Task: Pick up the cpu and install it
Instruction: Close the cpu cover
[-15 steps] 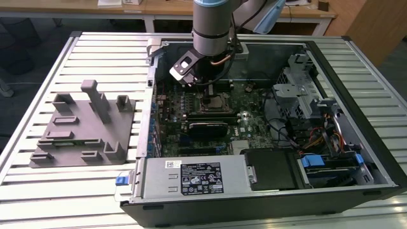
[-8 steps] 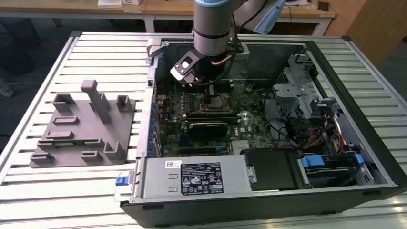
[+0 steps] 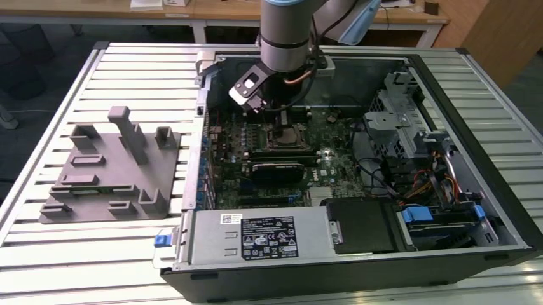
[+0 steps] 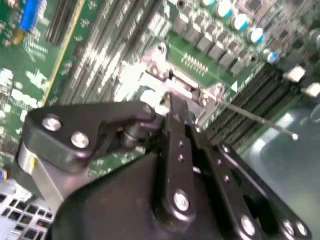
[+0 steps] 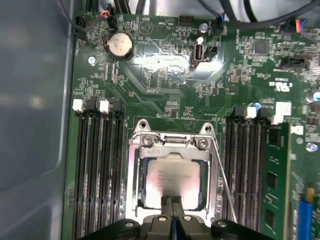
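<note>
- Slatted surface (image 3: 85, 254) carries an open computer case (image 3: 339, 279).
- We see the cpu (image 5: 172, 180) lying flat in its socket (image 5: 131, 180), with the gripper (image 5: 172, 204) closed together over its edge.
- We judge it light, stiff and fragile; take it by the edges only.

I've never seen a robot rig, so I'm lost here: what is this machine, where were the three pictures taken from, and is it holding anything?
The grey column is a robot arm reaching down into an open computer case that lies on a slatted table. The exterior view comes from a camera off the arm; a grey fixture block sits on that view's left. Both wrist views come from cameras riding on the arm, looking at the motherboard. In the first wrist view the end effector, fingers closed together, is over the edge of the cpu, which lies in its socket. It grips nothing that I can see.
</note>
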Controlling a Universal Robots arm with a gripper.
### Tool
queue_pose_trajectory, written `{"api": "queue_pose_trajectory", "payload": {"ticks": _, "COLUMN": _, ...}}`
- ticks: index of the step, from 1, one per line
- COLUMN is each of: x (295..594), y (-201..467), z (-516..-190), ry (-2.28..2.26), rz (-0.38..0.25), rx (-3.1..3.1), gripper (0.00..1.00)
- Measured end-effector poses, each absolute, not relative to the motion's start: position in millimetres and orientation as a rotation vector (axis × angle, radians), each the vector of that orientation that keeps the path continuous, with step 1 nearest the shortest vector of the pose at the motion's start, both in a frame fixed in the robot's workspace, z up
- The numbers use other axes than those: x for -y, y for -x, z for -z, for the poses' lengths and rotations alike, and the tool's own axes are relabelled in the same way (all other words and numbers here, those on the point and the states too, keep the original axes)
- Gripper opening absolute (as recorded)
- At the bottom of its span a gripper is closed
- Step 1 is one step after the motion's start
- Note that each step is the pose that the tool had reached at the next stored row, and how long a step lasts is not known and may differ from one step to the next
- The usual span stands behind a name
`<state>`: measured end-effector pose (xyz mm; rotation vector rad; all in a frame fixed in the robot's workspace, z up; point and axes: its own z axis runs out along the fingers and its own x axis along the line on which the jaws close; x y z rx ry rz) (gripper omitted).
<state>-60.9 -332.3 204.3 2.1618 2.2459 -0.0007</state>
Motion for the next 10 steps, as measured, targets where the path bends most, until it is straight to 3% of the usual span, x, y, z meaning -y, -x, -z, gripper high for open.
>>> {"api": "queue_pose_trajectory", "payload": {"ticks": 10, "x": 338, "y": 61, "z": -218, "ry": -2.162, "rz": 0.001, "rx": -2.246, "gripper": 0.11}}
